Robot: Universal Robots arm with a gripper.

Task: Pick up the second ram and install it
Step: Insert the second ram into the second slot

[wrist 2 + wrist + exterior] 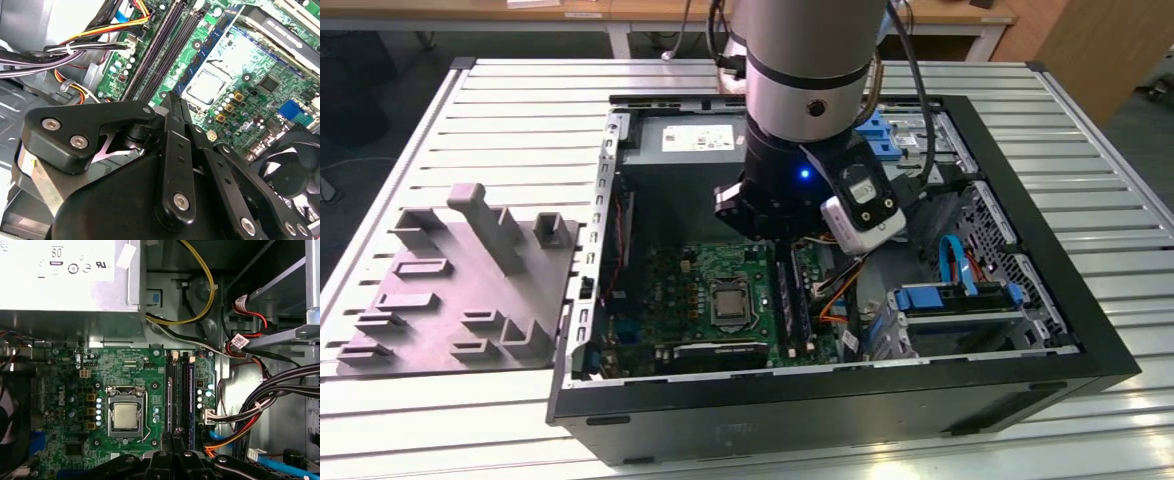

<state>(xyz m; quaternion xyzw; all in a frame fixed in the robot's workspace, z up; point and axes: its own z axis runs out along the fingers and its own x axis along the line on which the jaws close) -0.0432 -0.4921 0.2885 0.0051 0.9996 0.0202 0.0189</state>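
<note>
My gripper (781, 242) hangs inside the open computer case (1014, 385), just above the green motherboard (680, 290). Its black fingers (171, 107) are pressed together with a ram stick held between them. In the first wrist view the gripper (173, 440) stands over one end of the long black memory sockets (180, 390), beside the processor (124, 416). The slim blue-edged stick shows edge-on above the sockets.
Bundles of black, red, yellow and orange cables (260, 390) run close beside the sockets. The power supply (65, 280) and a fan (290, 180) border the board. A grey parts fixture (467, 290) lies on the slatted table at the exterior view's left.
</note>
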